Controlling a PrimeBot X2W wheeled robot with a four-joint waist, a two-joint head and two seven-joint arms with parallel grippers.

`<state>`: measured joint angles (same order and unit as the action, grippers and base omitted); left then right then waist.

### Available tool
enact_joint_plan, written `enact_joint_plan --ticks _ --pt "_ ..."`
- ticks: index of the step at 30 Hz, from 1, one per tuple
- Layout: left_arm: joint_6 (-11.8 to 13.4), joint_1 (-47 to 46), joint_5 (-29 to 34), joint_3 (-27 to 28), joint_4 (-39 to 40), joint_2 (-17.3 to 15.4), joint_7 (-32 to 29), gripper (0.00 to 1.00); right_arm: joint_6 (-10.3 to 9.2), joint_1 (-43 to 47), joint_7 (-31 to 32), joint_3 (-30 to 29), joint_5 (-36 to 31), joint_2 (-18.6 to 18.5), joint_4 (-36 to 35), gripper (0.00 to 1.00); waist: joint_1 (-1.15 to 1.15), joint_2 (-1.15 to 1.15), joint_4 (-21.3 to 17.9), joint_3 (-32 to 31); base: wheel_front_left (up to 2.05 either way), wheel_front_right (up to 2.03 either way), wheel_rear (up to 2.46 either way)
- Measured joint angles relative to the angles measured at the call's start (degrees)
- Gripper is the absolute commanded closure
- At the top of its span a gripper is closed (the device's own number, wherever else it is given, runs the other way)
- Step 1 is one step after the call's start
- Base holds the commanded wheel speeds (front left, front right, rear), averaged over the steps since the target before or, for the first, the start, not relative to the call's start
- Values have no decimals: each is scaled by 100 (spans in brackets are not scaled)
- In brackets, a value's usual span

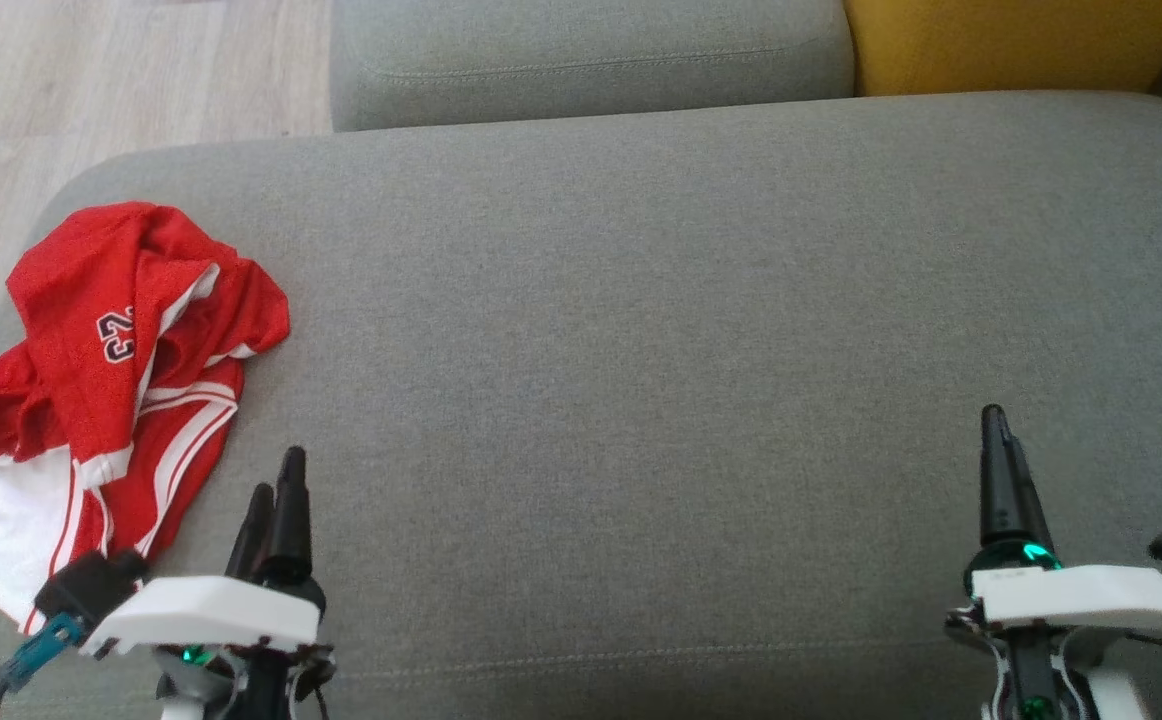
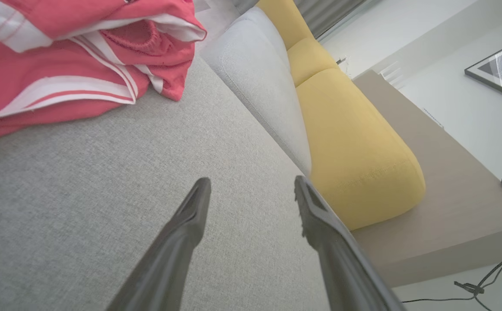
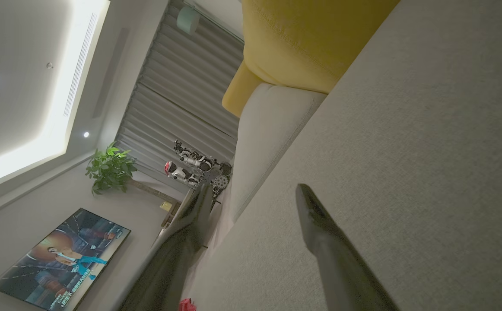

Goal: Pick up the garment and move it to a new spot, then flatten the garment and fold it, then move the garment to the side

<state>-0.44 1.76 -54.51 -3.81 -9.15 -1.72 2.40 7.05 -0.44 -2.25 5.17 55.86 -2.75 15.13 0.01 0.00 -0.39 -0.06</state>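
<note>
1. The grey sofa seat carries the crumpled red jersey (perhaps shorts) at its left end.
2. It is likely light, soft, slippery mesh; its raised top fold suits pinching.
3. The left gripper and right gripper have their fingers apart, empty.

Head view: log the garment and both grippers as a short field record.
garment: red with white trim, crumpled, near the seat's left edge
surface: grey sofa seat
left gripper: jaws open, empty, garment just to its left
right gripper: jaws open, empty, over bare seat
task stage: nothing picked up yet
</note>
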Motion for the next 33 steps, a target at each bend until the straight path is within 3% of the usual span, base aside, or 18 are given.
enact_joint_plan --ticks 21,33 --pt "634 -3 1578 -693 523 -268 334 0 0 -119 -338 709 -1352 -110 -118 0 0 0 -27 3 0 0 0" --pt "1201 -14 2524 -1174 738 -515 516 0 1 -205 -538 980 -2279 -156 -47 0 0 0 -43 -9 0 0 0"
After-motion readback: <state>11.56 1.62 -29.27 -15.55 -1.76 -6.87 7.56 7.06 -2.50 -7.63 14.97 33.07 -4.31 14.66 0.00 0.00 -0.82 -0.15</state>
